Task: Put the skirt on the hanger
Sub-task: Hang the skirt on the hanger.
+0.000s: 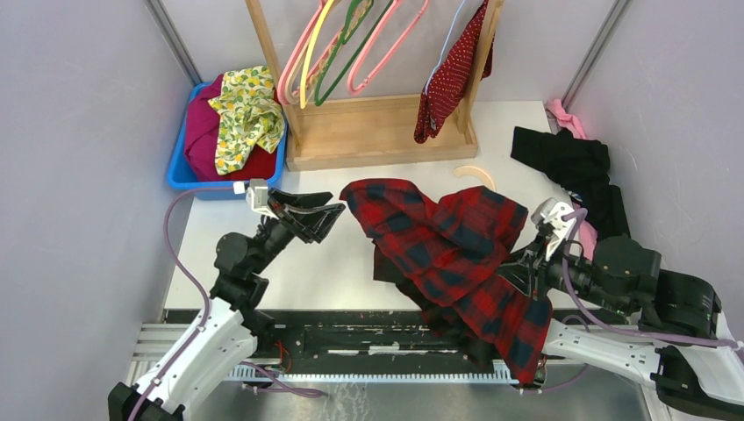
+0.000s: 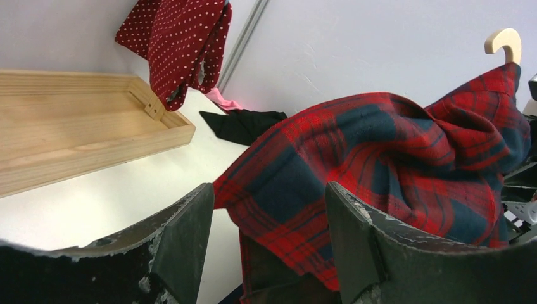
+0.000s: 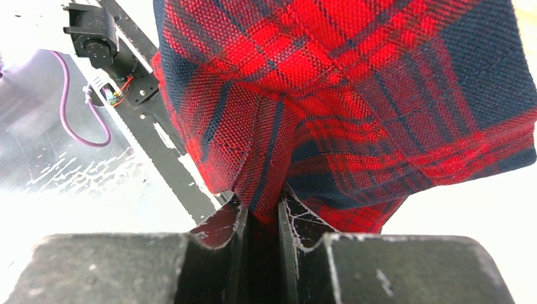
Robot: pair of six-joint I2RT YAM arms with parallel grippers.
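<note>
The dark-red polka-dot skirt hangs from the thin lilac-blue hanger at the right end of the wooden rack. Neither gripper is near it. My left gripper is open at the left edge of a red-and-black plaid garment. The cloth shows beyond its spread fingers, unpinched. My right gripper is shut on a fold of that plaid garment, which drapes over the table's front edge.
The wooden rack also carries pink, yellow and green hangers. A blue bin at back left holds magenta and lemon-print cloth. A curved wooden hanger pokes from the plaid. Black clothing and pink cloth lie at right.
</note>
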